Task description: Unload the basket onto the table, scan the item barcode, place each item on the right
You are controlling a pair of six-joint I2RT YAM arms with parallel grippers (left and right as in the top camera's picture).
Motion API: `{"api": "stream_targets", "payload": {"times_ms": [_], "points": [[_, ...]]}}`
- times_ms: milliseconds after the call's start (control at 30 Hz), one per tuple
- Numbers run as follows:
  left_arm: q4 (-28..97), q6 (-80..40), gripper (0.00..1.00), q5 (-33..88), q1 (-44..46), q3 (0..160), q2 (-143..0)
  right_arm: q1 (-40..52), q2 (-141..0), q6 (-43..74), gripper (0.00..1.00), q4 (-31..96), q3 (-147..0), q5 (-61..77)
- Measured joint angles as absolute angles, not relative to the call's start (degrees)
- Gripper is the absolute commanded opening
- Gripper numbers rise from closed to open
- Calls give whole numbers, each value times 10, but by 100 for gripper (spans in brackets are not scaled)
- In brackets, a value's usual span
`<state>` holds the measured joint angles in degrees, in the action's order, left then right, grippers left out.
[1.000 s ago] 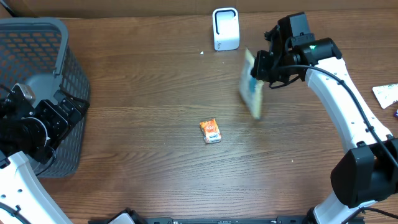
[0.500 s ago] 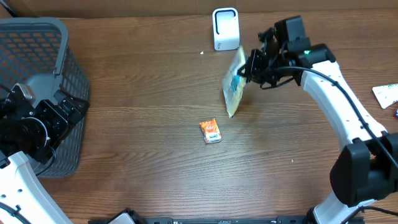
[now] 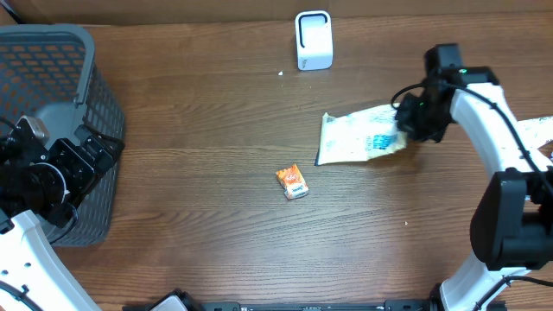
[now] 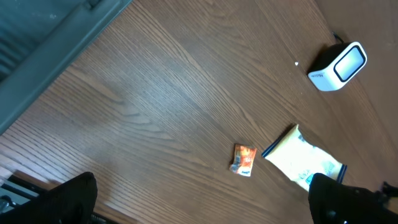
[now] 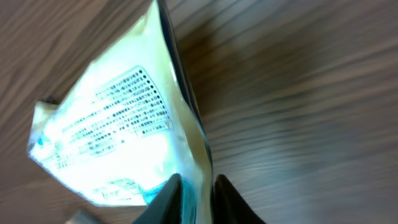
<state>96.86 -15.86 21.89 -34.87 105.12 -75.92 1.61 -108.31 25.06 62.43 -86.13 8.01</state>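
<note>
The item, a white pouch with blue print [image 3: 354,138], lies nearly flat on the wooden table right of centre; it also shows in the left wrist view [image 4: 301,158]. My right gripper [image 3: 406,121] is at its right end. In the right wrist view the pouch [image 5: 112,143] has its edge pinched between the two fingers of that gripper [image 5: 198,190]. The white barcode scanner [image 3: 314,39] stands at the back of the table, behind the pouch's left end. My left gripper [image 3: 86,155] hangs open beside the basket, its fingers wide apart [image 4: 202,193] and empty.
A grey mesh basket [image 3: 52,52] fills the left side. A small orange packet [image 3: 293,182] lies mid-table, left of the pouch. Another white package [image 3: 536,130] rests at the right edge.
The right arm has swung the pouch away from the scanner, right and toward the front, and brought it from upright down to nearly flat on the table. The left arm has not moved.
</note>
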Motion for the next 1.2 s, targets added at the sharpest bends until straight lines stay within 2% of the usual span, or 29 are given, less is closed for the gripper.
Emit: {"api": "stream_targets", "payload": {"times_ms": [133, 200, 267, 367, 433, 600, 800, 1000, 1200], "points": [[969, -159, 100, 219, -349, 1051, -759, 5, -1083, 231, 62, 673, -905, 27], [969, -159, 100, 219, -349, 1051, -759, 5, -1083, 230, 65, 686, -916, 17], [969, -159, 100, 219, -349, 1051, -759, 8, -1083, 215, 56, 690, -918, 19], [968, -159, 100, 219, -349, 1051, -759, 16, -1083, 191, 23, 671, -918, 59], [969, -159, 100, 219, -349, 1051, -759, 26, -1083, 178, 13, 647, -918, 86], [969, -159, 100, 219, -349, 1051, -759, 67, -1086, 173, 11, 581, -919, 123], [969, -159, 100, 219, -349, 1051, -759, 106, -1145, 176, 5, 563, -919, 137], [969, -159, 100, 219, -349, 1051, -759, 114, -1224, 178, 7, 557, -919, 151], [969, -159, 100, 219, -349, 1051, -759, 113, -1228, 180, 8, 539, -919, 175]]}}
